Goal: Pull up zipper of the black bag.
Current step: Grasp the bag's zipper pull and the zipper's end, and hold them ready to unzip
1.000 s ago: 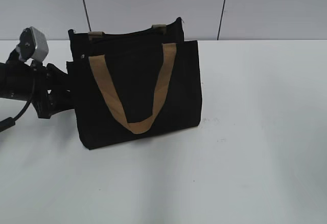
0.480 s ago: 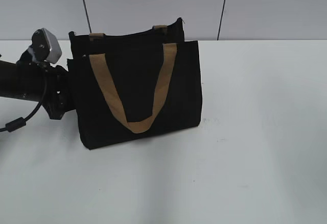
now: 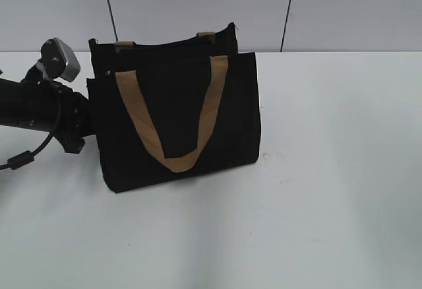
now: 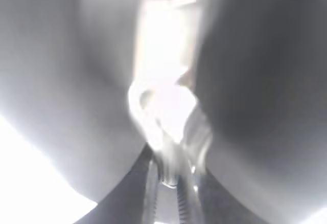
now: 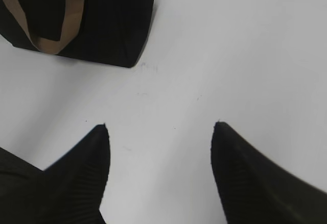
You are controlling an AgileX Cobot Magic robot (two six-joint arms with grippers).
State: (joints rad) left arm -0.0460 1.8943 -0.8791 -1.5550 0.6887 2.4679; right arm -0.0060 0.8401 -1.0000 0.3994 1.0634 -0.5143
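Note:
The black bag [image 3: 175, 114] stands upright on the white table with a tan strap handle [image 3: 165, 150] hanging down its front. The zipper line [image 3: 168, 43] runs along its top edge; I cannot make out the pull tab. My left gripper [image 3: 89, 114] reaches in from the left and presses against the bag's left side. In the blurred, overexposed left wrist view its ribbed fingers [image 4: 171, 191] sit close together. My right gripper [image 5: 161, 132] is open and empty above bare table, with the bag's lower corner [image 5: 117, 24] at the upper left.
The white table [image 3: 330, 170] stretches to the right of and in front of the bag. A grey panelled wall [image 3: 198, 5] stands right behind the bag. The left arm's cable [image 3: 26, 157] hangs at the left edge.
The left arm has moved right, closer into the bag's left side, and its wrist has turned a little. The bag has barely shifted.

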